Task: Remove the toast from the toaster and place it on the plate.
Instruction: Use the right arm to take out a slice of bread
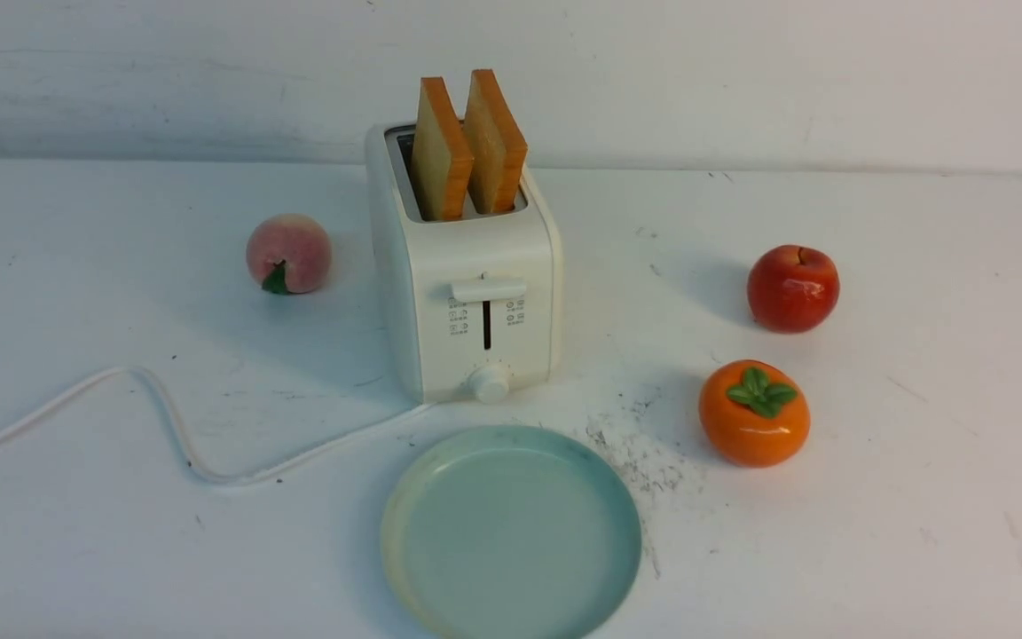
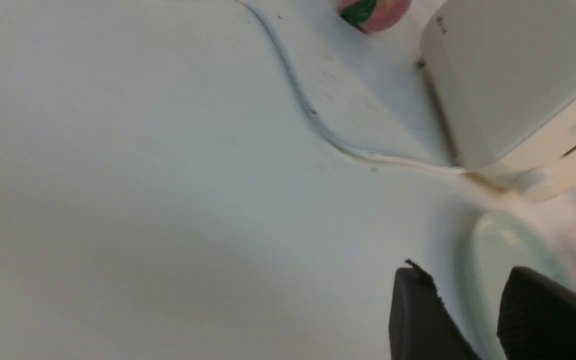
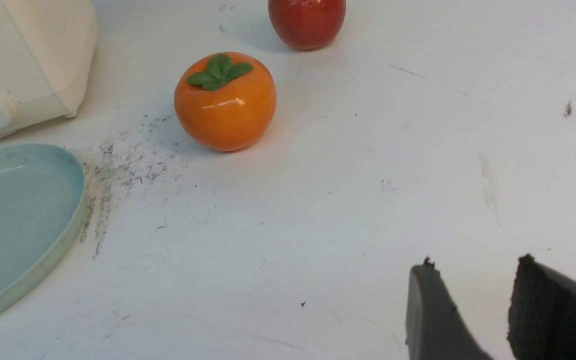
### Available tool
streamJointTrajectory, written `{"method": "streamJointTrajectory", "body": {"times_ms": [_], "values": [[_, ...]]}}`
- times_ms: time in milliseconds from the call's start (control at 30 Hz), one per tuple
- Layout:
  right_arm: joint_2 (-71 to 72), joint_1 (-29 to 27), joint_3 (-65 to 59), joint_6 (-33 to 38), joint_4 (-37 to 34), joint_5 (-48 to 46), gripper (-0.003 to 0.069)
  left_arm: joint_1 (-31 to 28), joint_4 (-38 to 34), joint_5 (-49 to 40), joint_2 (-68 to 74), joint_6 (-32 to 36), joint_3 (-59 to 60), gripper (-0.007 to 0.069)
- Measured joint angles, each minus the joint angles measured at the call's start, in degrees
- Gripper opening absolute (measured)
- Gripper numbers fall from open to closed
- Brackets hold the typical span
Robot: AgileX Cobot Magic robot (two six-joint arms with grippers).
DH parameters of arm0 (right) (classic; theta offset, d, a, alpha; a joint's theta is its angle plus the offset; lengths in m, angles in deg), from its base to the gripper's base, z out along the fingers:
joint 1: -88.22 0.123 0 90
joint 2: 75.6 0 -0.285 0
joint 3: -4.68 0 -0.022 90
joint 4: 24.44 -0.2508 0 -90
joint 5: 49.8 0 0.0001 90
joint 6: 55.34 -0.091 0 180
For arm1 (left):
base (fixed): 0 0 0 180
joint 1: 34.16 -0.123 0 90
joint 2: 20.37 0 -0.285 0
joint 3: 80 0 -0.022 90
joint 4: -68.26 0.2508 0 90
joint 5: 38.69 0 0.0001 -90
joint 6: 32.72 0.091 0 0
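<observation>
The white table (image 1: 919,532) carries the toaster (image 1: 484,337) at centre, its lever facing the robot, and the plate (image 1: 511,532) lies bare just in front of it. Two slices of toast (image 1: 440,151) stand upright in the slots, broad faces turned left and right, so a pinch likely comes from above, across the thickness. Both arms sit low, short of the front view. The left gripper (image 2: 463,280) and right gripper (image 3: 475,270) gape, holding nothing; which is nearer I cannot tell
</observation>
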Motion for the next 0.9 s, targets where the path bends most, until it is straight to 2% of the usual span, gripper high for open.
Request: {"method": "streamJointTrajectory", "body": {"times_ms": [33, 67, 100, 133, 200, 233, 267, 367, 600, 733, 833, 867, 900], "values": [[0.00, 0.00, -0.05, -2.13, -3.36, 0.29, 0.0240, 0.00, -6.08, 0.84, 0.00, -3.79, 0.00, 0.0238], [0.00, 0.00, -0.05, -2.13, -3.36, 0.34, 0.0240, 0.00, -6.08, 0.99, 0.00, -3.79, 0.00, 0.0238], [0.00, 0.00, -0.25, -6.66, -10.24, 1.08, 0.0240, 0.00, -13.19, 2.55, 0.00, -6.67, 0.00, 0.0238], [0.00, 0.00, -0.31, -6.66, -10.24, 1.08, 0.0240, 0.00, -13.19, 2.72, 0.00, -6.67, 0.00, 0.0238], [0.00, 0.00, -0.46, -13.12, -20.88, 1.21, 0.0240, 0.00, -19.27, 4.68, 0.00, -7.84, 0.00, 0.0238], [0.00, 0.00, -0.52, -13.51, -21.55, 1.21, 0.0240, 0.00, -19.62, 4.78, 0.00, -7.91, 0.00, 0.0238], [0.00, 0.00, -0.51, -15.89, -26.58, 1.21, 0.0240, 0.00, -21.86, 5.38, 0.00, -8.13, 0.00, 0.0238], [0.00, 0.00, -0.51, -17.60, -33.20, 1.37, 0.0240, 0.00, -23.02, 6.02, 0.00, -8.29, 0.00, 0.0238], [0.00, 0.00, -0.51, -17.97, -44.44, 5.17, 0.0220, 0.00, -23.53, 8.41, 0.00, -8.43, 0.00, 0.0238], [0.00, 0.00, 1.56, -12.59, -45.13, 6.08, 0.0153, 0.00, -26.25, 12.08, 0.00, -8.43, 0.00, 0.0238], [-0.27, 0.00, 8.90, 1.59, -45.78, 8.89, 0.0041, 0.00, -32.35, 15.48, 0.00, -8.43, -0.44, 0.0238], [-0.50, 0.00, 9.97, 3.54, -45.94, 9.53, 0.0028, 0.00, -33.01, 15.40, 0.00, -8.43, -0.74, 0.0238], [-2.18, 0.00, 13.84, 10.23, -46.10, 10.57, -0.0004, 0.00, -34.75, 14.59, 0.00, -7.65, -2.69, 0.0237]]}}
